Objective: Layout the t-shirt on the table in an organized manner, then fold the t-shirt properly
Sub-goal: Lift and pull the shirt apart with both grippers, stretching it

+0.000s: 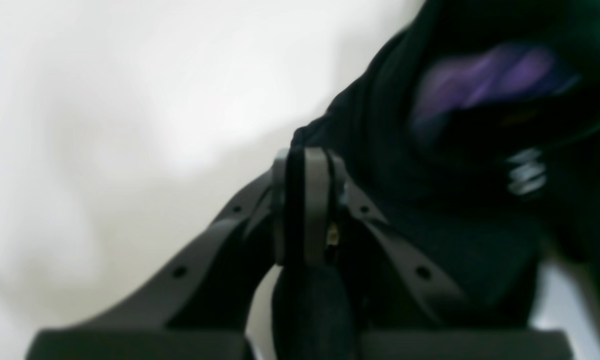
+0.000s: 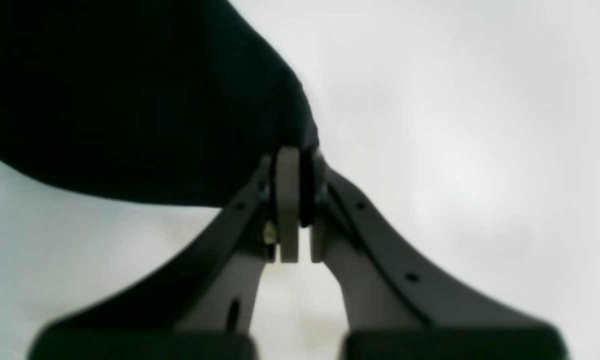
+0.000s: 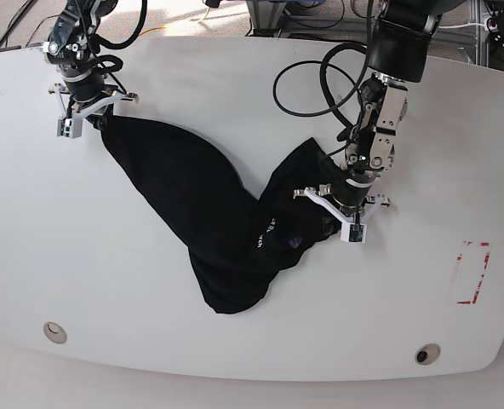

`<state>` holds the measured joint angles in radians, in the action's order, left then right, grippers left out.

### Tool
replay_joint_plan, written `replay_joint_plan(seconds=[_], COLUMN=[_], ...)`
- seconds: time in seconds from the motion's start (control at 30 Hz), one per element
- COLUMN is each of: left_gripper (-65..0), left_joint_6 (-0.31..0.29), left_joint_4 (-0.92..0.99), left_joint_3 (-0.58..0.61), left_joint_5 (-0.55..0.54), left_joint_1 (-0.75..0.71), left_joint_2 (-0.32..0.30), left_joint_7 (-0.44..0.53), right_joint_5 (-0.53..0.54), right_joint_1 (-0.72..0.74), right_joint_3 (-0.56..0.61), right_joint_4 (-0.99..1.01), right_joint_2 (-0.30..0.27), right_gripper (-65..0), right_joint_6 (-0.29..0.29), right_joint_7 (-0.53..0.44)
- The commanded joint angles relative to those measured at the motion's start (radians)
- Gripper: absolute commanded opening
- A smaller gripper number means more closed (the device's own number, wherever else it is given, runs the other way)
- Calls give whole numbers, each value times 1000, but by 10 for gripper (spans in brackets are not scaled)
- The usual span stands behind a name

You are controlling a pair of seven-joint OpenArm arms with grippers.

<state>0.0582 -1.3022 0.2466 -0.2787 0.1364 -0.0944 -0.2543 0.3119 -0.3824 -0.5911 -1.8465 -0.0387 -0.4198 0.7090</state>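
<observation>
a black cable [image 3: 307, 81] hangs in a loop from the left arm above the worktop. beyond the far edge, more cables [image 3: 18, 17] and metal framing [image 3: 269, 13] are seen.

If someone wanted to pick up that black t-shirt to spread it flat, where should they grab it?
Probably at its outer edges, from above. The t-shirt lies twisted in a V on the table, bunched low in the middle. Both grippers already pinch opposite ends: the right gripper a far corner, the left gripper cloth near the neck label. Pulling apart should flatten it.
</observation>
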Motion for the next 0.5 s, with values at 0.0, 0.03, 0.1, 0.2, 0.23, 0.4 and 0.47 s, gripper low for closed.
replay_joint_plan(seconds=[0.0, 0.03, 0.1, 0.2, 0.23, 0.4, 0.47], left_gripper=[-650, -650, -650, -650, -650, -650, -650], left_joint_6=[-5, -7, -7, -7, -7, -8, -8], left_joint_4=[-95, -115, -167, -216, -227, -282, -300], left_joint_3=[-34, -48, -85, -115, -120, -122, -122], left_joint_5=[0, 0, 2, 5, 5, 2, 2], left_joint_1=[27, 27, 25, 27, 30, 49, 62], left_joint_2=[-5, -5, -5, -15, -24, -87, -101], left_joint_7=[16, 14, 14, 14, 14, 14, 14], right_joint_5=[8, 8, 8, 8, 8, 7, 7], right_joint_1=[7, 12, 20, 33, 46, 102, 127], right_joint_3=[-3, -3, -3, -2, -2, -2, -2], right_joint_4=[-77, -94, -124, -158, -167, -178, -178], right_joint_2=[-10, -10, -10, -17, -19, -45, -69], right_gripper=[-648, -648, -648, -648, -648, -648, -648], right_joint_6=[-4, -4, -4, -4, -4, -18, -18], right_joint_7=[-15, -15, -10, 13, 21, 53, 54])
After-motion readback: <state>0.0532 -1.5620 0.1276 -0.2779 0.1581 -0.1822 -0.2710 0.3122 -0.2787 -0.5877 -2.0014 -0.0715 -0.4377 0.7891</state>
